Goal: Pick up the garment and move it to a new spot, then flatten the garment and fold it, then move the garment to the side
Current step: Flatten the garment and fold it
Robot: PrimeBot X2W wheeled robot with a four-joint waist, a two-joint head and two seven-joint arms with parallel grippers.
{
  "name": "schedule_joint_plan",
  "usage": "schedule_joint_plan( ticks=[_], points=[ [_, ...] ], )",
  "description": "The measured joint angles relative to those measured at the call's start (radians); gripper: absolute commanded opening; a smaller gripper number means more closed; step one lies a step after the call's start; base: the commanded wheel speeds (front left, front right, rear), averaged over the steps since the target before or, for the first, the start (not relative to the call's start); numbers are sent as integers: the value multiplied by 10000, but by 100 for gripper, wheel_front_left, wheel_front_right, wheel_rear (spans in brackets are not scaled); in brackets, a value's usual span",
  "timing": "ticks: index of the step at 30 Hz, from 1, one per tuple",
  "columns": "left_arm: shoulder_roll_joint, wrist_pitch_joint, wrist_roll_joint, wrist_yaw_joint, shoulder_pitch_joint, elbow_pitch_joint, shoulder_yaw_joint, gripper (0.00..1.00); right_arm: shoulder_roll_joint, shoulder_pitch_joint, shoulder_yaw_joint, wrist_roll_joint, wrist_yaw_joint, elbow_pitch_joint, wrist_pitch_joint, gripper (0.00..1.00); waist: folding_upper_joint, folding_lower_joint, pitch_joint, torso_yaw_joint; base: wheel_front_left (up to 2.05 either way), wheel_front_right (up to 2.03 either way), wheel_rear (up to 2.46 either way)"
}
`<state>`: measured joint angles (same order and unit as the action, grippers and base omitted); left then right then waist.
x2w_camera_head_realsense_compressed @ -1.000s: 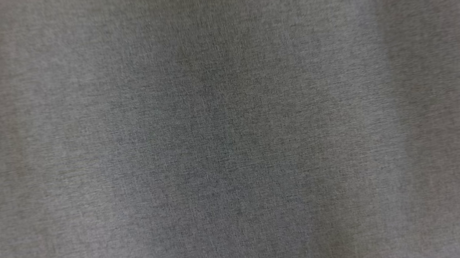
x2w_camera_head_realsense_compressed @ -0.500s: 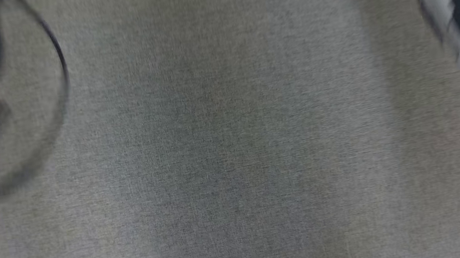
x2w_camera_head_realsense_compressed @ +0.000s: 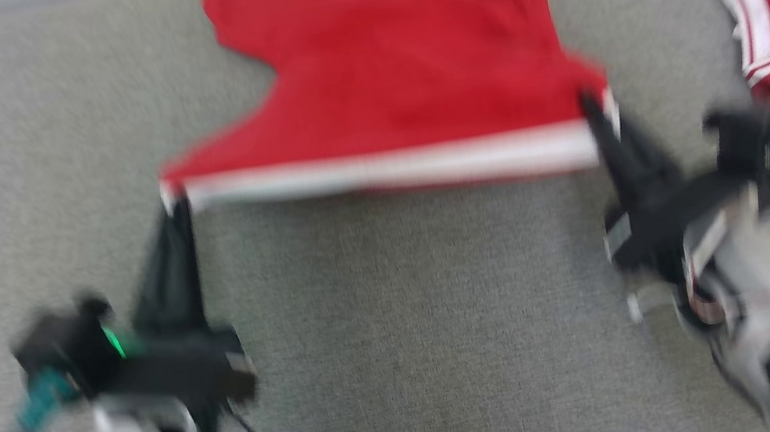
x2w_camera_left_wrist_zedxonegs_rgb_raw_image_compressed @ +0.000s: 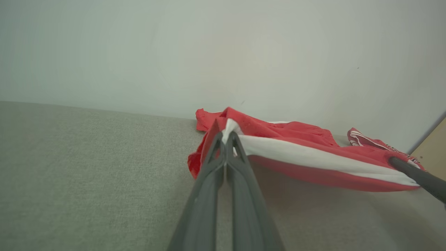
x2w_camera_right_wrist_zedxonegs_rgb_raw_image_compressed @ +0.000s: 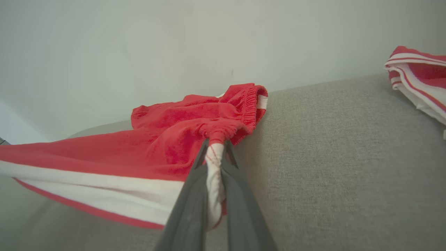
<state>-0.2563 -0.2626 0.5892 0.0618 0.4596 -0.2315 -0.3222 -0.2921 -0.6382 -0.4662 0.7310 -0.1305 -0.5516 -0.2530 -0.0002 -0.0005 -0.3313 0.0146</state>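
Red garment (x2w_camera_head_realsense_compressed: 398, 63), long axis left-right, white band (x2w_camera_head_realsense_compressed: 385, 172) nearest

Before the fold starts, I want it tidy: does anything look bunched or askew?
Yes: the red garment is crumpled at its far side, though the left tool and right tool hold its white band taut.

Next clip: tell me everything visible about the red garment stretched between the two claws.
The red garment looks like shorts of soft cloth, red with a broad white band along its near edge and a gathered elastic hem at its right end. The left claw and right claw are each shut on one end of that band, holding it taut and slightly raised; the rumpled rest lies on the grey fabric surface.
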Motion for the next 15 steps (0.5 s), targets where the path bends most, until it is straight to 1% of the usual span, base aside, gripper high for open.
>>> schedule_joint_plan(
  ticks=[2,3,4,7,9,11,15],
  points=[
    [178,0,-86,100,-754,12,-35,0,-115,900,56,-81,0,368,77,0,0,1,312,-18,0,0,0],
    [178,0,-86,100,-754,12,-35,0,-115,900,56,-81,0,368,77,0,0,1,312,-18,0,0,0],
    [228,2,-182,148,-1127,-27,-69,0,-203,1348,117,-194,0,571,127,0,0,1,470,-33,0,0,0],
    [468,0,-259,234,-2104,-52,56,0,-384,2588,474,-380,0,1164,313,0,-1,1,915,-92,0,0,0],
    [535,2,-462,265,-2615,-61,82,0,-420,3397,780,-449,0,1580,491,0,-1,1,1189,-142,0,0,0],
    [669,2,-485,282,-3061,-50,311,0,-454,4191,1016,-698,-2,2023,706,0,0,2,1446,-197,0,0,0],
    [779,2,-686,364,-3918,-19,539,0,-364,5630,1576,-1208,-15,3137,1204,0,-2,1,1907,-291,0,0,0]
  ],
)
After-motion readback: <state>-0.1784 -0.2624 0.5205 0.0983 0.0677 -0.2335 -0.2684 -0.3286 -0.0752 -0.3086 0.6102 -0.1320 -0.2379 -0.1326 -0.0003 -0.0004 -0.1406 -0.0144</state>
